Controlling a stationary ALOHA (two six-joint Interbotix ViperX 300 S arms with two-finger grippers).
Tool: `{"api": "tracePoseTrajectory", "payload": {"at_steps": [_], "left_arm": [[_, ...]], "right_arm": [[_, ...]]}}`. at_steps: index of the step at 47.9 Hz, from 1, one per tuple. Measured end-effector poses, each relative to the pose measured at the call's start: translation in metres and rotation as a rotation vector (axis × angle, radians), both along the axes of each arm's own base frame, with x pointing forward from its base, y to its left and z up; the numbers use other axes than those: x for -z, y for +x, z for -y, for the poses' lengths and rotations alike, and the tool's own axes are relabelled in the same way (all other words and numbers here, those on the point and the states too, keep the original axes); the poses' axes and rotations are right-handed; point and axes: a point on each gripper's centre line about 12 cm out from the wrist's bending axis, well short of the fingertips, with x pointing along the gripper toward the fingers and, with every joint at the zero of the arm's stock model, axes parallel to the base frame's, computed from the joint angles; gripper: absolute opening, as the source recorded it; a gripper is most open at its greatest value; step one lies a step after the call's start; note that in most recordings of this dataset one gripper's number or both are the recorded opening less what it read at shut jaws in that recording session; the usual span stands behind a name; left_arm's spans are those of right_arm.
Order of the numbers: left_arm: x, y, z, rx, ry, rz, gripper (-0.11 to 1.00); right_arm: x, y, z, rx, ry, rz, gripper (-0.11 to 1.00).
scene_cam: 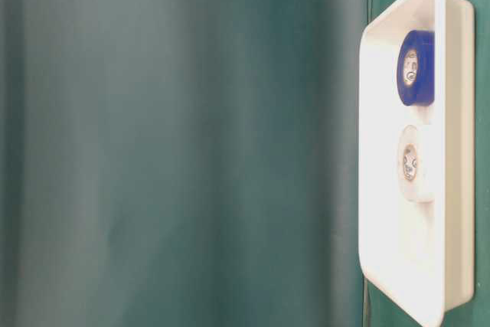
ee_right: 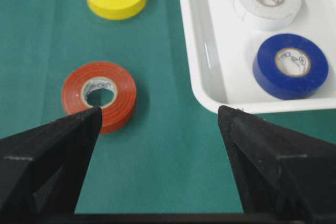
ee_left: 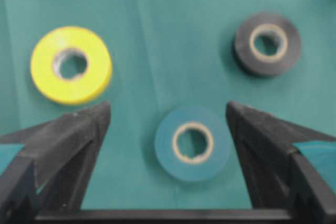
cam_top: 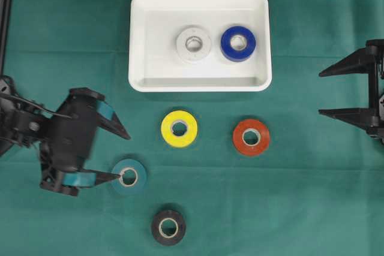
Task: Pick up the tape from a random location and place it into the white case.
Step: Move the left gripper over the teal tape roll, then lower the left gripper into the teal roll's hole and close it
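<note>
At the lower left of the overhead view, the left gripper point(cam_top: 120, 154) hangs over the green worktop point(cam_top: 312, 208) with its jaws spread wide, and the teal tape point(cam_top: 128, 176) lies flat just at the tip of the lower jaw. From the left wrist view that roll point(ee_left: 192, 143) sits between the 2 jaws but touches neither, somewhat nearer the right-hand one. The white case point(cam_top: 139, 40) stands at the upper middle of the overhead view and already holds 2 rolls side by side, a white tape point(cam_top: 193, 44) and a blue tape point(cam_top: 238, 42), with bare floor left on its left part. Loose on the worktop below the case lie a yellow tape point(cam_top: 179, 128), a red tape point(cam_top: 251, 137) and, lowest, a black tape point(cam_top: 168, 226), all well apart from one another. The right gripper point(cam_top: 351, 91) waits at the right edge, jaws apart and holding nothing. The step in hand looks like the approach to the teal roll, with the pick not yet made. The next move calls for centring the jaws on that roll, lowering, and closing across its outer wall, then carrying it up and right to the case.
</note>
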Motion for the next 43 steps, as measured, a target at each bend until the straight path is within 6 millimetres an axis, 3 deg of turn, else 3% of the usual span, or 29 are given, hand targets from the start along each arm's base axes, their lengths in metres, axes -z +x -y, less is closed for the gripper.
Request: {"api": "tracePoseTrajectory", "payload": {"at_steps": [15, 43], "left_arm": [[0.004, 0.02, 0.004, 0.001, 0.068, -0.247, 0.91], [0.003, 0.022, 0.004, 0.0, 0.068, -0.246, 0.91]], "right_arm": [[0.0, 0.0, 0.0, 0.0, -0.001, -0.005, 0.87], [0.001, 0.0, 0.0, 0.0, -0.001, -0.006, 0.87]]}}
